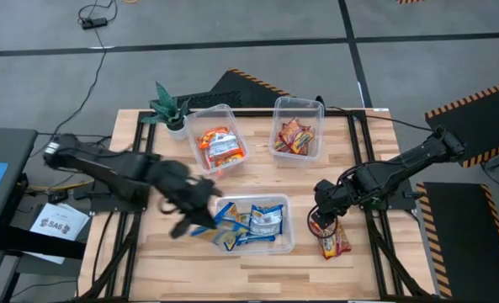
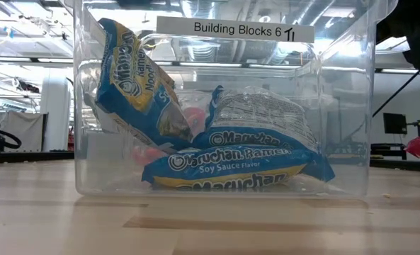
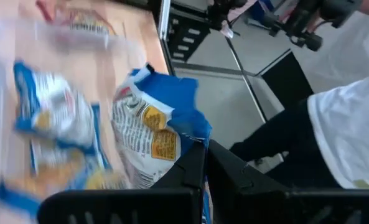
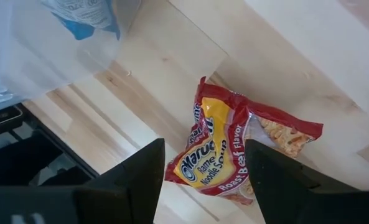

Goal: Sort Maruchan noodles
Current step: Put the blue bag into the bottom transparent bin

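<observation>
My left gripper (image 1: 203, 210) is shut on a blue-white noodle packet (image 3: 150, 127) at the left end of the near clear tub (image 1: 288, 244), which holds other blue-white packets (image 2: 238, 166). My right gripper (image 4: 203, 152) is open and hovers over a red-orange packet (image 4: 231, 152) lying flat on the table right of that tub, with a finger on either side and no touch. The far-left tub (image 1: 232, 114) holds orange-yellow packets. The far-right tub (image 1: 304, 103) holds red-orange ones. My left gripper pinches the blue-white packet by its crinkled blue end seam (image 3: 193, 134) between its two fingers (image 3: 193, 168). In the low view a tilted packet (image 2: 135, 85) stands high at that end of the tub, its lower end among the other packets.
A small green potted plant (image 1: 169, 108) stands at the table's far left corner, beside the orange-packet tub. A person in a white top and dark trousers (image 3: 346, 124) stands beyond the table's edge. Bare wood lies between the tubs and along the near edge.
</observation>
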{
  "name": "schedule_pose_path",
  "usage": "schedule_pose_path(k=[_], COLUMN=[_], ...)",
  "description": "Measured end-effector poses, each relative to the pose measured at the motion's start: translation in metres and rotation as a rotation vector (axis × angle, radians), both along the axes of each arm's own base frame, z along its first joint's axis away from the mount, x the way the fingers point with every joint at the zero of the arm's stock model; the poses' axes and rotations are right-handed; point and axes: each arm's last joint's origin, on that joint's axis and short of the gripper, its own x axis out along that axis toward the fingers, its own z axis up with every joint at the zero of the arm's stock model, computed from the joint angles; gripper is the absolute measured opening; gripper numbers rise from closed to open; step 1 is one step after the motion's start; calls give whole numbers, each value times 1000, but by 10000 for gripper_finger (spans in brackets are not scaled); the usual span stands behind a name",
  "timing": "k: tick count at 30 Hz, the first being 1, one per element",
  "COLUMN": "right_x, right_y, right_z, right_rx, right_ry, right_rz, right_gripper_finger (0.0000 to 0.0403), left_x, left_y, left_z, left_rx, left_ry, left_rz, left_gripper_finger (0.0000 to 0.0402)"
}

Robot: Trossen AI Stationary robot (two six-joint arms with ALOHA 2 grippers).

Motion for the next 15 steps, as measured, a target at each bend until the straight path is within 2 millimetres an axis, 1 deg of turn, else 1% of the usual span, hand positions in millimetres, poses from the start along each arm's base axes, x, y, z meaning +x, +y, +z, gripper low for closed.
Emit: schedule_pose_path(k=[4,7,11,13,15], right_x=[0,-3,-12,-17,-23], right_y=[0,0,0,1,4], right_z=[2,6,14,19,24], right_rx=[9,20,49,71,99], right_ry=[-16,-34,-71,-89,-106], right_rz=[0,-3,-18,-27,-38], right_gripper_finger=[244,244,244,244,244], left_x=[45,70,93,101,103], left_y=[0,-2,0,4,10], left_z=[-18,-32,-46,-51,-53], left_rx=[9,16,65,74,85], left_ry=[15,31,47,63,75], left_rz=[-30,-40,-38,-27,-14], left_gripper_finger=[0,0,6,17,35])
